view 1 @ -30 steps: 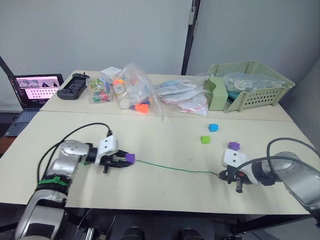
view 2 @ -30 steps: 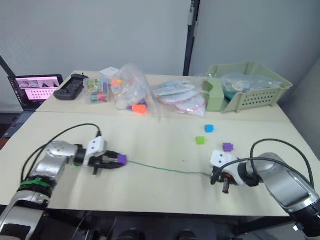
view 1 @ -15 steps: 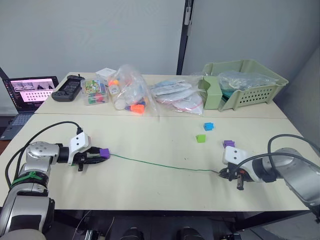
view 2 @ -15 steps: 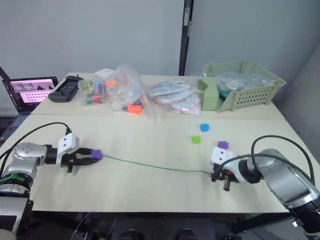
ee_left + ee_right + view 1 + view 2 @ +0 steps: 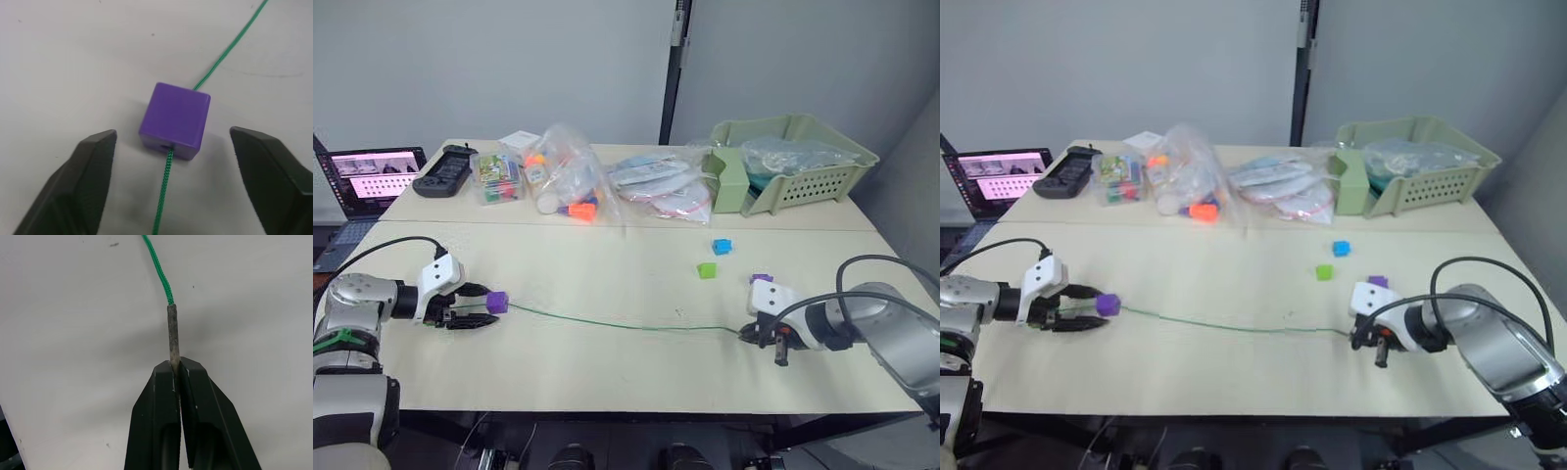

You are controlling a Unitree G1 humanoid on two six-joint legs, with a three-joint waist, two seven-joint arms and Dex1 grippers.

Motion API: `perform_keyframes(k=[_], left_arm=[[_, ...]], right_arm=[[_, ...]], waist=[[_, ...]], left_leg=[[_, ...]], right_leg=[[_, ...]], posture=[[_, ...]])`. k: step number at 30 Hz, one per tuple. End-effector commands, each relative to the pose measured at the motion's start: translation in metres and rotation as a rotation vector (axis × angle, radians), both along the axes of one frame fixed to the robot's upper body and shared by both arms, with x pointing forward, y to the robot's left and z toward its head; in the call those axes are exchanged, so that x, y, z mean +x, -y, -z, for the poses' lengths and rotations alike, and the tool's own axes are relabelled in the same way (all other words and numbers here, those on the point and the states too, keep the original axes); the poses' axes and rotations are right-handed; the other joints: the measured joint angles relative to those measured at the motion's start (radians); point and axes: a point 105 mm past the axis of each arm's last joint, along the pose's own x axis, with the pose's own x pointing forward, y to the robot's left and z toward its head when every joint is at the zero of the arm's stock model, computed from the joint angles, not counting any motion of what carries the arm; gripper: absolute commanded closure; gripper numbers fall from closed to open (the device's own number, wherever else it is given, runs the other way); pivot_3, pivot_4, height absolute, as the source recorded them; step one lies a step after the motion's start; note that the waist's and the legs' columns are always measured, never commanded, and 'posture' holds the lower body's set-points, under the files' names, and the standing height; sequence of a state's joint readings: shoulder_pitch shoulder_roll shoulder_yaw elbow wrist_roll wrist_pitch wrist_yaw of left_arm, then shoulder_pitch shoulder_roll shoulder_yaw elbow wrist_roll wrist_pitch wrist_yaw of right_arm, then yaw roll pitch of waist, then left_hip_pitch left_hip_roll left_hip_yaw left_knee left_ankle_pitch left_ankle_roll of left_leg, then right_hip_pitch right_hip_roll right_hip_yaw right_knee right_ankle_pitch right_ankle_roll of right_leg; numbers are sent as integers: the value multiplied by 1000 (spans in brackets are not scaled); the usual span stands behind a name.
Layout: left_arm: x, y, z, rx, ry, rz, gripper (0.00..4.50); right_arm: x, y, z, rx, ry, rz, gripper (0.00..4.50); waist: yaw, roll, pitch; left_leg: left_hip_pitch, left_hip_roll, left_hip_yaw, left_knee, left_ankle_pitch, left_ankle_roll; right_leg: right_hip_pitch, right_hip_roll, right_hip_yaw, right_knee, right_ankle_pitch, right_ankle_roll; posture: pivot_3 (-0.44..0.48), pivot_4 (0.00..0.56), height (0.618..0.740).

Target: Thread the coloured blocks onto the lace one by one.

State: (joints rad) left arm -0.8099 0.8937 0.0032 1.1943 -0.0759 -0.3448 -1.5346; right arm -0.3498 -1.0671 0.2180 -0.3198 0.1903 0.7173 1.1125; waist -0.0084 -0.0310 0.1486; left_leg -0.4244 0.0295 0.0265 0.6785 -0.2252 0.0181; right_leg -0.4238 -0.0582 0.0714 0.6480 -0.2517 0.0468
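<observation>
Purple block point(image 5: 174, 121) is on the lace point(image 5: 617, 324), lying on the tabletop point(image 5: 607, 274) at its left end. Left gripper point(image 5: 171, 196) fingers spread either side of it, released. Right gripper point(image 5: 177, 372) fingers clenched on the lace's stiff tip point(image 5: 172, 333). We should keep the tip pinched and the lace taut, then go for the lime block point(image 5: 707, 270), hole lined up with the tip.

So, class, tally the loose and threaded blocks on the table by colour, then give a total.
Purple blocks: 2, one on the lace, one by the right hand
Blue block: 1
Lime green block: 1
Total: 4
</observation>
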Motion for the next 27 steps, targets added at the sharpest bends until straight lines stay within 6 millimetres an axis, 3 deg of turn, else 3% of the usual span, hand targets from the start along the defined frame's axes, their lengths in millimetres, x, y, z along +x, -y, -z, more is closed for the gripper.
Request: perform_keyframes(k=[1, 3, 4, 8, 12, 18, 24, 27], left_arm=[[11, 5, -40, -28, 120, 34, 56], [17, 20, -60, -76, 173, 95, 56], [21, 39, -69, -103, 204, 163, 56], [19, 93, -72, -129, 216, 350, 56], [4, 167, -56, -193, 211, 516, 56], [-24, 250, -18, -321, 122, 630, 56], [-31, 293, -4, -383, 106, 624, 56], [-37, 304, 1, -396, 96, 638, 56]], right_arm=[[1, -5, -10, 13, 30, -25, 4500], [0, -7, -10, 18, 28, -28, 4500], [0, -10, -11, 23, 30, -33, 4500], [0, -15, -16, 34, 30, -48, 4500], [0, -25, -22, 27, 28, -87, 4500], [1, -39, -29, 8, 17, -146, 4500], [-9, -50, -29, 1, -8, -199, 4500], [-12, -53, -28, 0, -16, -209, 4500]], waist=[[6, 0, 0], [10, -1, 1], [11, -1, 1], [17, -1, 1], [10, -1, 0], [2, -1, 1], [2, -1, 1], [3, -1, 1]], left_leg=[[-1, 0, 0, 0, 0, 0], [-1, 0, 0, 1, 0, 0], [-1, 0, 0, 1, 0, 0], [-1, 0, -1, 2, 0, 0], [-1, 0, -1, 1, 0, 0], [-1, 0, -2, 1, 0, 0], [-1, -1, -3, 1, 0, 0], [-1, -2, -3, 2, 0, 0]], right_leg=[[0, 0, 0, 0, 0, 0], [0, 0, 0, 0, 0, 0], [0, 0, -1, 0, 0, 0], [1, -1, 0, 0, 0, 1], [1, -1, 0, 0, 1, 1], [1, 0, 0, 0, 1, 0], [1, 0, 0, 0, 1, 0], [1, 0, 0, 0, 1, 0]], posture=[[0, 150, 734], [0, 150, 734], [0, 150, 734], [0, 150, 734], [0, 150, 734], [0, 150, 734], [0, 150, 734], [0, 150, 734]])
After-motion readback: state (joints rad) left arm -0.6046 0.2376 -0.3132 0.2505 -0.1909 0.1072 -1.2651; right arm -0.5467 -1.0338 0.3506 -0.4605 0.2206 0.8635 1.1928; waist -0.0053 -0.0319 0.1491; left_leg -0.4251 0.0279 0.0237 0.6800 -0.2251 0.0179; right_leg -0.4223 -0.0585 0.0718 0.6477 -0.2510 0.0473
